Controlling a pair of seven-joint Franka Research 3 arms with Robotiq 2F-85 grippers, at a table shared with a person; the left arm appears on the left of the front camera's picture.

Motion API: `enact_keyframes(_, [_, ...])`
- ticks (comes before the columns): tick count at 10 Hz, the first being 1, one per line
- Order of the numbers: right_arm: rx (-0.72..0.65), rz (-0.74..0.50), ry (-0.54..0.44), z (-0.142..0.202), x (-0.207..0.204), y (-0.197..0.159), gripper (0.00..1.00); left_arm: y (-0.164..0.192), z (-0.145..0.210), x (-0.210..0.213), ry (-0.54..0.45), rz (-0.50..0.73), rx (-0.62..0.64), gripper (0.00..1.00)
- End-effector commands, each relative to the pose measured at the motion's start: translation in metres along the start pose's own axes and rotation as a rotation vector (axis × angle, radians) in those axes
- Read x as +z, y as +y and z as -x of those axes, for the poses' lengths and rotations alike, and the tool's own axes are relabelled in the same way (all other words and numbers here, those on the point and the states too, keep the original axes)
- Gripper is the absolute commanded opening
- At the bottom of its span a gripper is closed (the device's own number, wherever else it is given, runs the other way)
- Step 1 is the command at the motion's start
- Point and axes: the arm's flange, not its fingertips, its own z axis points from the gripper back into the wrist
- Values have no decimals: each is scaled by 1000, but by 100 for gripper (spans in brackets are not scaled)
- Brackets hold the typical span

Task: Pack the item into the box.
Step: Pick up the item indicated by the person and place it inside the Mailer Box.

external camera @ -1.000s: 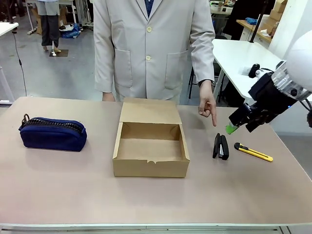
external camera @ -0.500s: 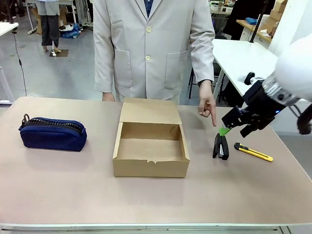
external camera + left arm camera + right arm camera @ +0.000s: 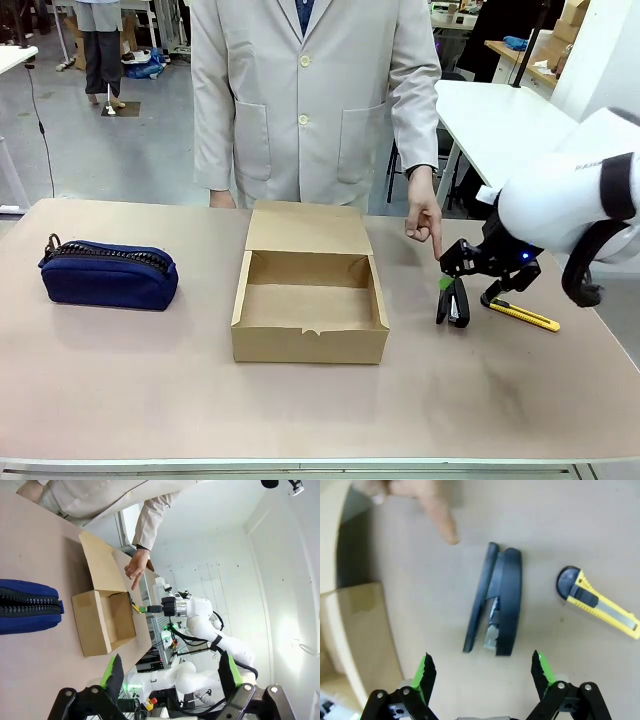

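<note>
The right tool (image 3: pixel 483 666), released, over the stapler (image 3: pixel 502 605)

Its fingers (image 3: pixel 426 675) spread wider than the stapler, which lies on bare desk (image 3: pixel 410 585) between the box (image 3: pixel 310 345) wall and a yellow knife (image 3: pixel 600 607), clear of both. Beyond, a person's hand (image 3: pixel 424 218) points down. The right arm bends low, perhaps not touching.

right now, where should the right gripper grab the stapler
I'd take the stapler across the middle of its long body, from straight above. It lies flat on the table, slim, and the open right gripper hangs over it.
</note>
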Motion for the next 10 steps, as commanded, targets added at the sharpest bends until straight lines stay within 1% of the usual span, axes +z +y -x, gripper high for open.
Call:
enact_keyframes(1, [-41,79,-7,-16,-18,2,100,-2,-1,0,-7,22,-24,100])
enact_keyframes(2, [-52,99,-13,-21,-27,2,100,-2,-1,0,-7,22,-24,100])
enact_keyframes(4, [-56,75,-57,-27,-37,3,100,-2,-1,0,-7,22,-24,100])
enact_keyframes(5, [-56,61,-62,-27,-37,4,100,-2,-1,0,-7,22,-24,100])
enact_keyframes(7, [-55,99,-45,-30,-44,6,100,-2,-1,0,-7,22,-24,100])
enact_keyframes(10, [-52,102,-42,-30,-45,7,100,-2,-1,0,-7,22,-24,100])
